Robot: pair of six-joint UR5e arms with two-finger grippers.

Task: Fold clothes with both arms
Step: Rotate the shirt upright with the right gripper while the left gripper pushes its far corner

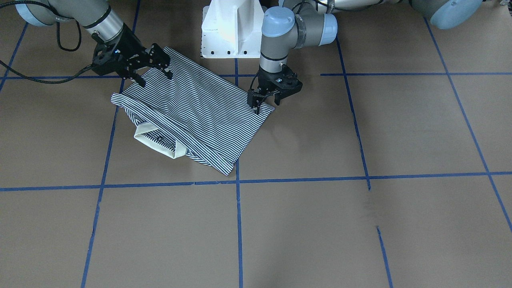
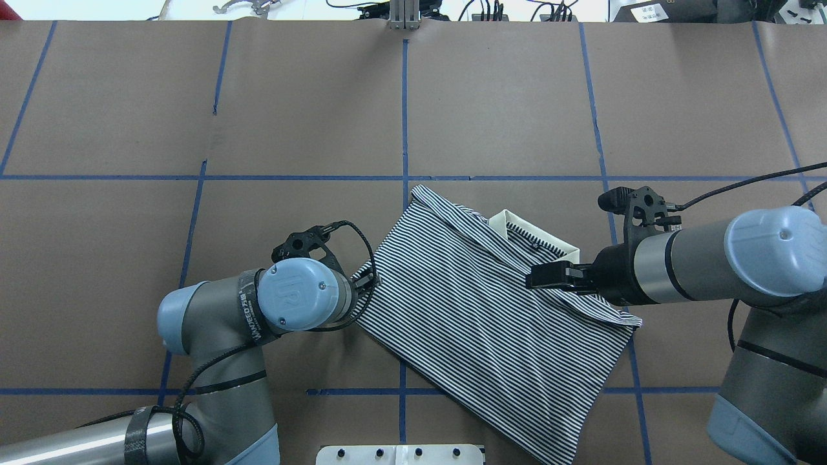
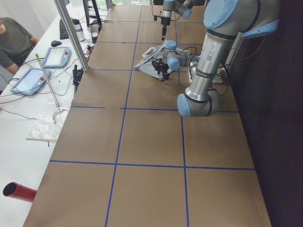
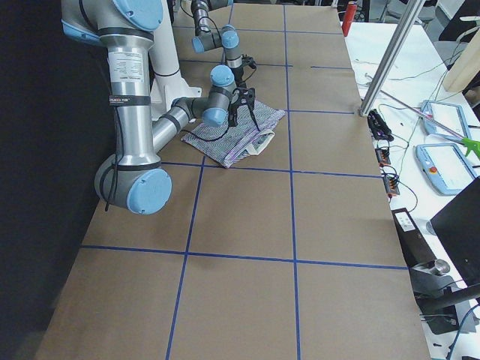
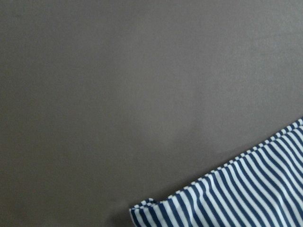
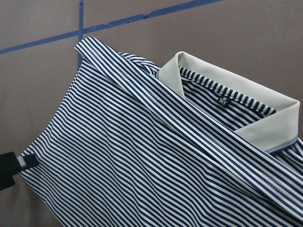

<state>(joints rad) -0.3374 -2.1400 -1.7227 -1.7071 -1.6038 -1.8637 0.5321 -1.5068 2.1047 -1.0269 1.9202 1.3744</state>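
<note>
Shirt (image 2: 491, 310), striped polo, folded into a slanted rectangle on the table (image 2: 258, 97) in front of the pedestal (image 1: 230, 28), cream collar (image 1: 154, 142) poking out one long side. Judged mostly done; maybe one last halving left. Left gripper (image 1: 266, 105) spread at a corner, right gripper (image 1: 156, 79) likewise over the opposite edge, holding nothing.

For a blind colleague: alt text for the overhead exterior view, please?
A folded navy-and-white striped polo shirt lies diagonally on the brown table. The left gripper sits at one corner; the right gripper is over it, beside the cream collar.
</note>
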